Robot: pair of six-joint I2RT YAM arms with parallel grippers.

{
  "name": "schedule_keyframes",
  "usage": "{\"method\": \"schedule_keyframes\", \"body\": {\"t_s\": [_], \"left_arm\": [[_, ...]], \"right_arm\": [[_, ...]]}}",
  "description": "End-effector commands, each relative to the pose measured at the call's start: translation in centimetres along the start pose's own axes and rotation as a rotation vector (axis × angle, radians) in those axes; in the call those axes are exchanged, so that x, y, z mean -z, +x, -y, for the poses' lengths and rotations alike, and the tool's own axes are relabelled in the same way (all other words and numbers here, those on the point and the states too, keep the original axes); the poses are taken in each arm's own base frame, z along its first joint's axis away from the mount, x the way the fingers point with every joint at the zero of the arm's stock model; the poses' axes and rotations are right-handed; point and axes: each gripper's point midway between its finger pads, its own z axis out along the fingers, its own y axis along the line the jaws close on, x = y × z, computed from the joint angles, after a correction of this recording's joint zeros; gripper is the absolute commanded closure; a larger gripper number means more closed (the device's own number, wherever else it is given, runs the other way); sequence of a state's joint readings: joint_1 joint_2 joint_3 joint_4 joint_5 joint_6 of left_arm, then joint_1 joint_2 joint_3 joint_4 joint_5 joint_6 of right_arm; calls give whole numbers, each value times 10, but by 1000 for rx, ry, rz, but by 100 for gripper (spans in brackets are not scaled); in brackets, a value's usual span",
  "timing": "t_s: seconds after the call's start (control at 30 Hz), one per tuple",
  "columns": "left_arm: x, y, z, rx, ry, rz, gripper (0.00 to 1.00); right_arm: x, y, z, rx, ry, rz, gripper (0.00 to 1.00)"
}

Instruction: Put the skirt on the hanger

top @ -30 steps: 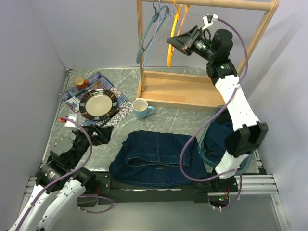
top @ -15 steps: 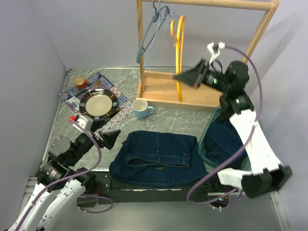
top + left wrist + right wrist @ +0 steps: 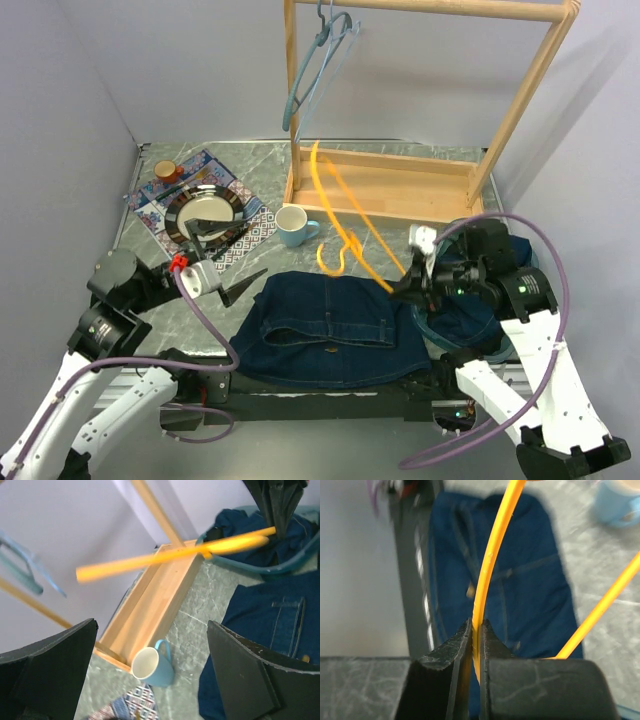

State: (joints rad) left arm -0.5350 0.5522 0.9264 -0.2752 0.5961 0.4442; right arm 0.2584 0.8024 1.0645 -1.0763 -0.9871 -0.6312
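The orange hanger (image 3: pixel 492 550) is pinched at one thin arm by the right gripper (image 3: pixel 400 287), and the jaws are shut tight on the wire with no gap to be seen. The hanger is carried in the air above the right end of the skirt (image 3: pixel 330 325), its long axis slanting from the gripper up and away to the far left, with the hook hanging over the skirt's far edge. It is blurred in the overhead and left wrist views.

The skirt is spread flat on the table at the near middle, and its long axis runs left to right. It lies below and to the left of the right gripper. The waist is judged to be at the near side, though this cannot be told for certain.

The left gripper (image 3: pixel 222 262) is seen with its jaws set wide apart and nothing between them. It is poised just beside the skirt's left edge, so this is the nearer free hand for lifting cloth. The coming move is judged to turn on the hanger being lowered towards the skirt.

The skirt is dark blue denim, heavy and stitched, with soft folds. The hanger is slim, smooth and rigid. A teal basket (image 3: pixel 428 325) of blue cloth is found at the right, and a pale wooden rack (image 3: pixel 380 185) at the far side.
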Motion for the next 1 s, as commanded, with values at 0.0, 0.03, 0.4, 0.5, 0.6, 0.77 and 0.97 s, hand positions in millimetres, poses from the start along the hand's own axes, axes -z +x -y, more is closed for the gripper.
{"method": "schedule_keyframes", "body": {"t_s": [0.0,0.03,0.4,0.5,0.6,0.77,0.97], "left_arm": [[-4,-19,12,-155,150,54,3],[-6,-13,15,-175,181,43,1],[3,46,57,-111,347,-179,7],[10,59,69,-85,363,-205,8],[9,68,72,-80,357,-213,9],[-1,93,77,-91,393,-297,25],[-5,104,94,27,423,-361,97]], "right_arm": [[-5,33,-31,148,-222,-137,100],[-9,35,-33,145,-264,-157,100],[-28,20,-51,189,-476,-217,100],[-31,17,-51,195,-493,-222,100],[-36,20,-57,196,-536,-243,100],[-41,20,-64,174,-588,-259,100],[-44,17,-58,137,-575,-274,100]]}}
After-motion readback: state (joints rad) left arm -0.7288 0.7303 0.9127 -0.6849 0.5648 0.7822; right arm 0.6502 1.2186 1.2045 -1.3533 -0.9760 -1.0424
